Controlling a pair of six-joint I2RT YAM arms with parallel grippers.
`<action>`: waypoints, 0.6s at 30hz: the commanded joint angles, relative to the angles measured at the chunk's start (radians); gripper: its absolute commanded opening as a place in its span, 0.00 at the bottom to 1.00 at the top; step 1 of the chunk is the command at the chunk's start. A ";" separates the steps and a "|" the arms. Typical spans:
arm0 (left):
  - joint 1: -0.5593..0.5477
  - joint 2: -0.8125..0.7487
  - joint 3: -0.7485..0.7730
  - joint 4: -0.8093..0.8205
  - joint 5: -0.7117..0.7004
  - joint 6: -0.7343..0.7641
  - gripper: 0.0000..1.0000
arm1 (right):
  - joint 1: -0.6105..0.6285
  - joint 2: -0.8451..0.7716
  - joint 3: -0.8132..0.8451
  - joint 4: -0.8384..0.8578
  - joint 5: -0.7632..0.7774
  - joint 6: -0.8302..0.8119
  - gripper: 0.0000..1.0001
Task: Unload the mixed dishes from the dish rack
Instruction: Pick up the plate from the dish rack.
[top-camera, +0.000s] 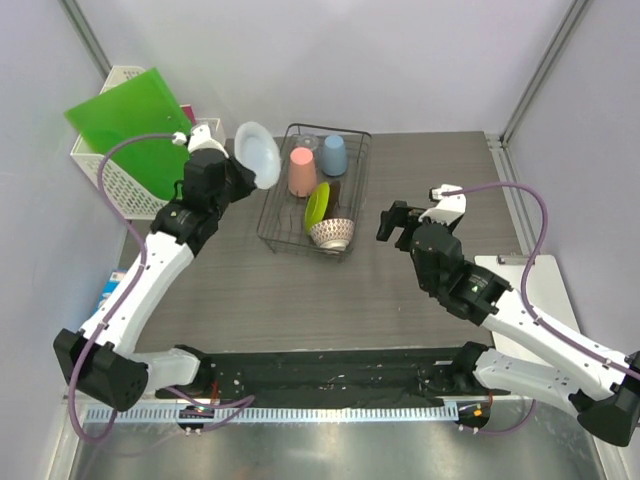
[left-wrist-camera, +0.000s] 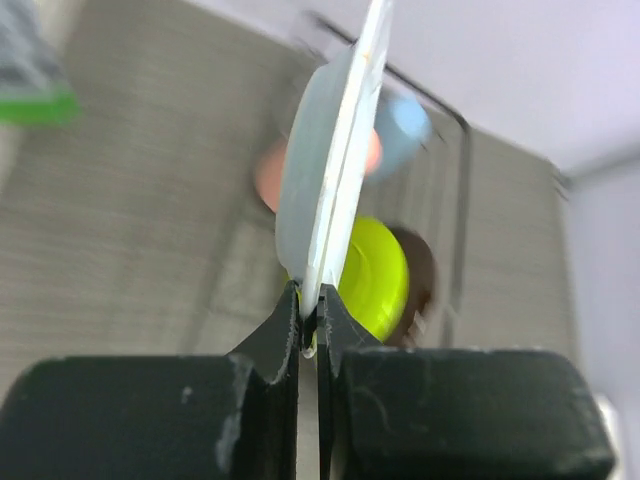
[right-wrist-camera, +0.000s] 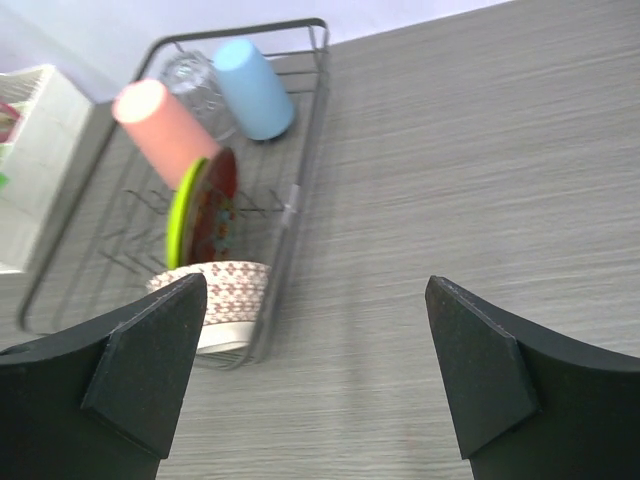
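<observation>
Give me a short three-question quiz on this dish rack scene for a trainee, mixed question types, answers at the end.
1. True or false: the left gripper is shut on the edge of the pale plate, held outside the dish rack.
2. Which item sits inside the dish rack? A: pink cup. B: green folder. C: pale plate.
3. Fill in: the right gripper hovers over bare table beside the rack with its jaws ____.

Key: 1 true. 2 A. 3 open.

White lattice basket holding green folder
</observation>
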 joint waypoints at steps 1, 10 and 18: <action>-0.019 -0.073 -0.083 0.083 0.538 -0.164 0.00 | 0.001 -0.008 0.047 0.020 -0.095 0.052 0.95; -0.017 -0.191 -0.272 0.339 0.802 -0.308 0.00 | -0.001 -0.003 0.025 0.138 -0.284 0.104 0.91; -0.017 -0.231 -0.383 0.562 0.894 -0.446 0.00 | -0.002 0.050 0.039 0.182 -0.364 0.127 0.91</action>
